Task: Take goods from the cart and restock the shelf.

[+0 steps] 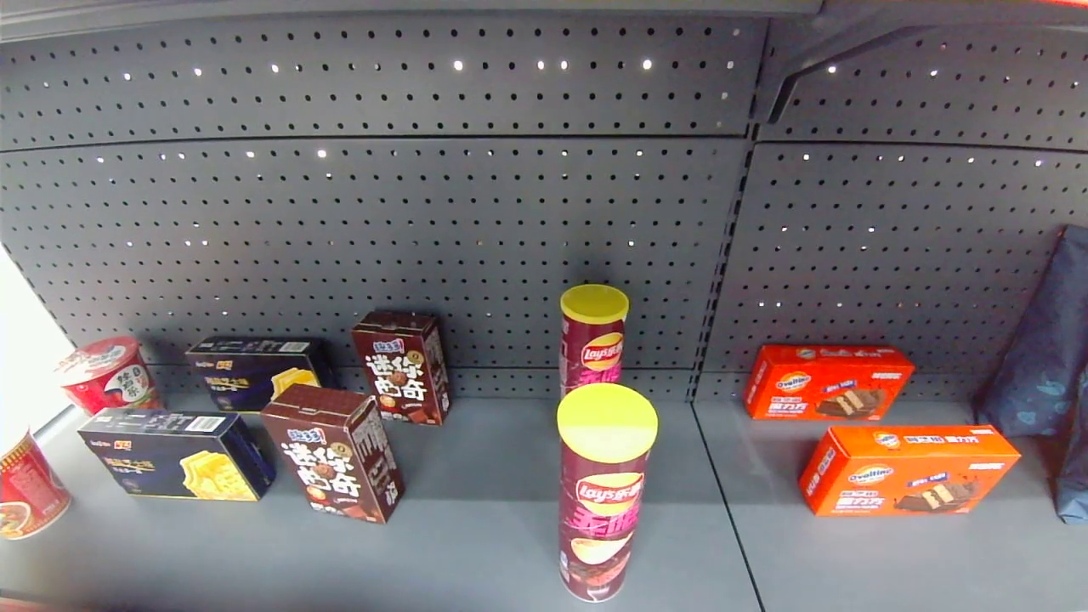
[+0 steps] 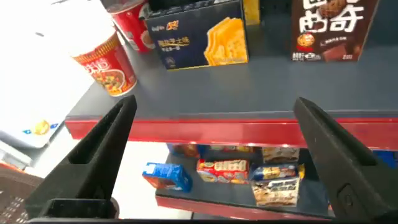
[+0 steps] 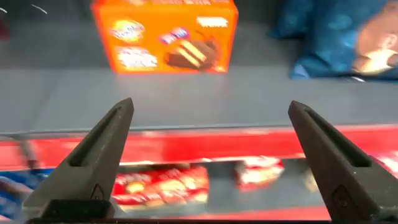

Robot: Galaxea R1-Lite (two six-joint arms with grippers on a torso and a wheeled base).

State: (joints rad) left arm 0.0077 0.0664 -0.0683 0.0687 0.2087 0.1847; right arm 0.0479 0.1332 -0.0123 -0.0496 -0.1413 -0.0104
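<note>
The left gripper holds its jaws spread wide with nothing between them, just off the red front edge of the grey shelf. It faces a red noodle cup, a dark blue box and a brown box. The right gripper is likewise wide open and empty off the same edge, facing an orange box and a blue bag. In the head view the shelf runs across the lower half of the frame. Two yellow-lidded chip cans stand upright at centre, one behind the other. Two orange boxes lie at lower right, with the blue bag at the right edge. Pairs of brown and dark blue boxes sit at lower left, and red noodle cups at the far left edge. A grey pegboard back rises across the upper frame. Below the red edge, a lower shelf carries assorted packets.
</note>
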